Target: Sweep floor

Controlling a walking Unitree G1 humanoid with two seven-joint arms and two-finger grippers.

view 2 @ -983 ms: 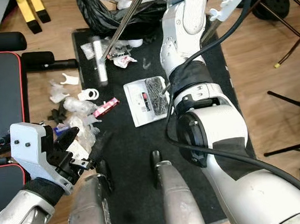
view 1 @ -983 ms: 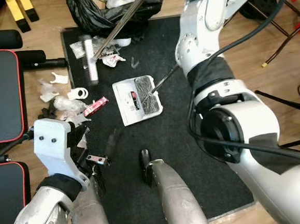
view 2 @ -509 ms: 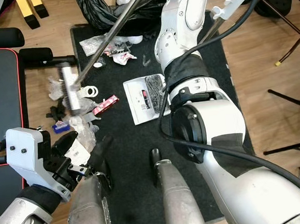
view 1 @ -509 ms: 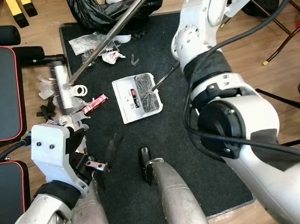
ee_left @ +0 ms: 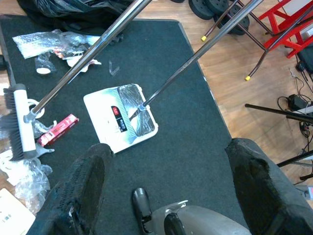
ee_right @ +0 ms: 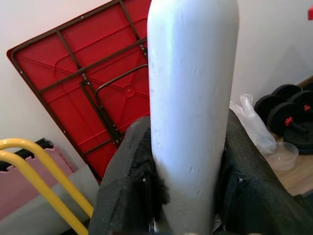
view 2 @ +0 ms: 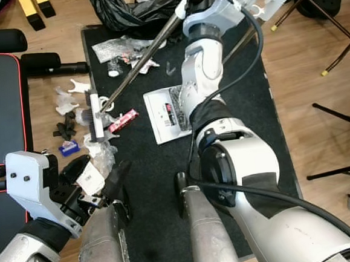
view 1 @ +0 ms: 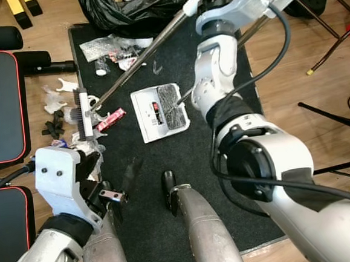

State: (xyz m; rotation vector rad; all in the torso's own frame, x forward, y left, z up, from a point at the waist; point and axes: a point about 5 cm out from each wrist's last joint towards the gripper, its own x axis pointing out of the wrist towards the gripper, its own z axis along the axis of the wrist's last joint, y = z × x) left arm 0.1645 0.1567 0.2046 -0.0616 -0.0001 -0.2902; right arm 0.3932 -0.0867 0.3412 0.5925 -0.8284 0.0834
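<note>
Nearest the robot, the left gripper [ee_left: 171, 196] hangs low by its legs w/ both fingers [ee_left: 78, 188] spread wide apart, holding nothing.

Just past that, scrap pile [view 2: 98, 154] sits at the mat's [view 1: 227, 181] left edge, part on the mat, part on the wood floor [view 1: 315, 65]. Broom head [view 1: 85, 114] is planted right there, its long axis running roughly along that left edge. So the key bit: dustpan [view 1: 160, 108] lies to the right of the head, near mid-mat, w/ a red wrapper [view 1: 111, 119] between them. Imo a rightward pull across the mat is what gets the stuff in.

Broom shaft [view 1: 145, 54] slants up and away to the far right, where the right gripper [ee_right: 183, 186] is clamped on the white handle [ee_right: 193, 98], fingers pressed on both sides. Right arm does the work, left is nearer the pile but idle.

More litter [view 1: 111, 48] at the mat's far-left corner, black bag [view 1: 123, 10] beyond it. Plenty left to sweep tbh.
</note>
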